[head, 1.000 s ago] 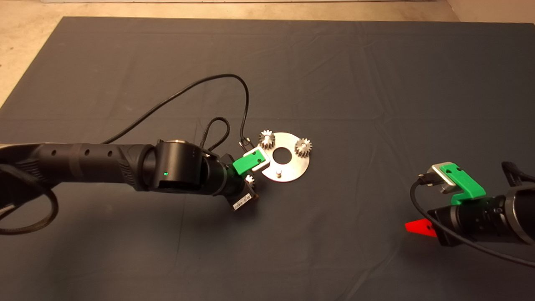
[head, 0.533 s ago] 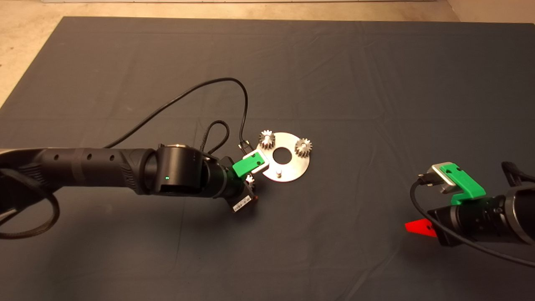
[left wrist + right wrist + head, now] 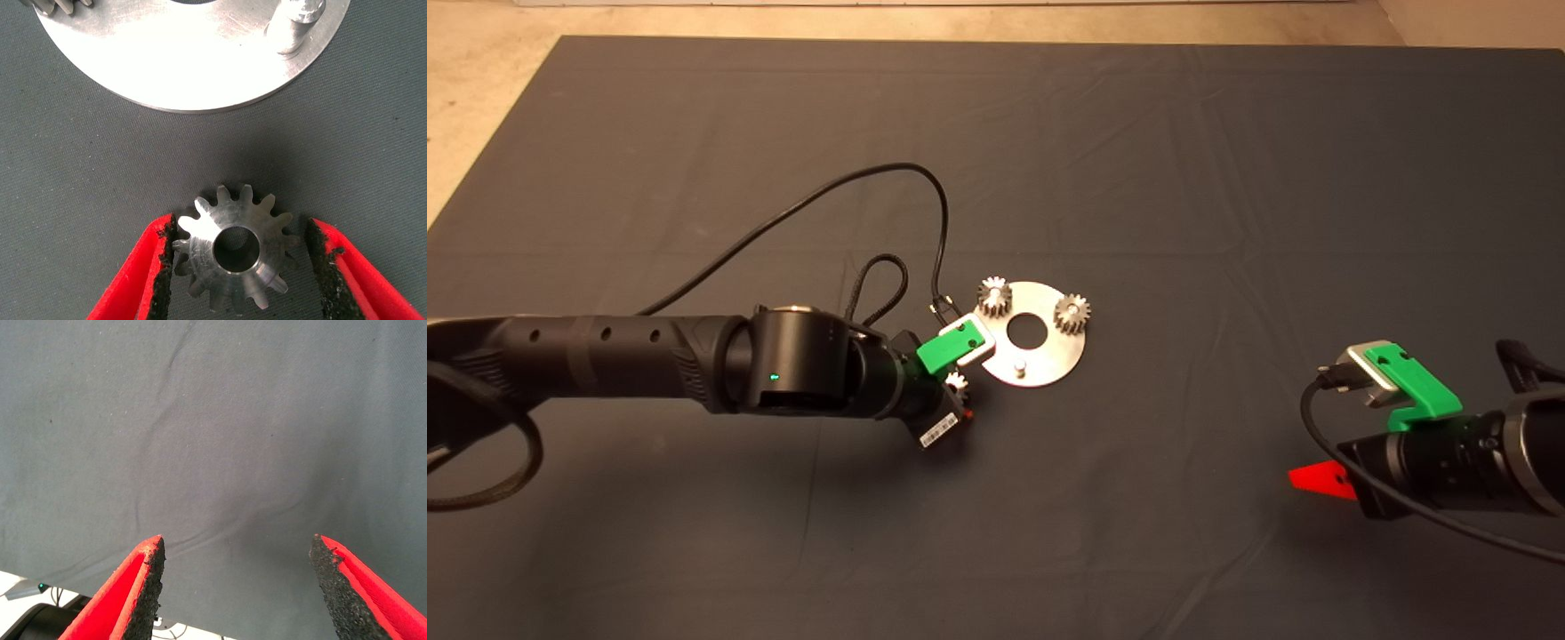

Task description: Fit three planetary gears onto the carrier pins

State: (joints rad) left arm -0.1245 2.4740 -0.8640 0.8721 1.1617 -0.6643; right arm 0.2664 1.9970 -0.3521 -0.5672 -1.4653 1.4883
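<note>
Third planetary gear (image 3: pixel 233 248): lies on the mat between the pads of the left end effector (image 3: pixel 239 267), just beside the disc (image 3: pixel 1040 363), off its lower left rim in the head view. One pad touches the teeth on one side; a narrow gap shows at the other pad, so the fingers are spread around the gear, not clamped on it.

Two other planetary gears (image 3: pixel 994 296) (image 3: pixel 1072 313): seated on carrier pins on the far half of the disc. The remaining carrier pin (image 3: pixel 1018 364) stands bare near the disc's near edge.

Right end effector (image 3: pixel 237 587): low at the right of the mat, well apart from the disc, fingers part open over bare cloth.

Surface: dark mat (image 3: pixel 1138 160), grey cloth with shallow creases, covering the table. A black cable (image 3: pixel 827 200) loops above it from the left arm. Pale floor (image 3: pixel 480 80) shows beyond the mat's far and left edges.
</note>
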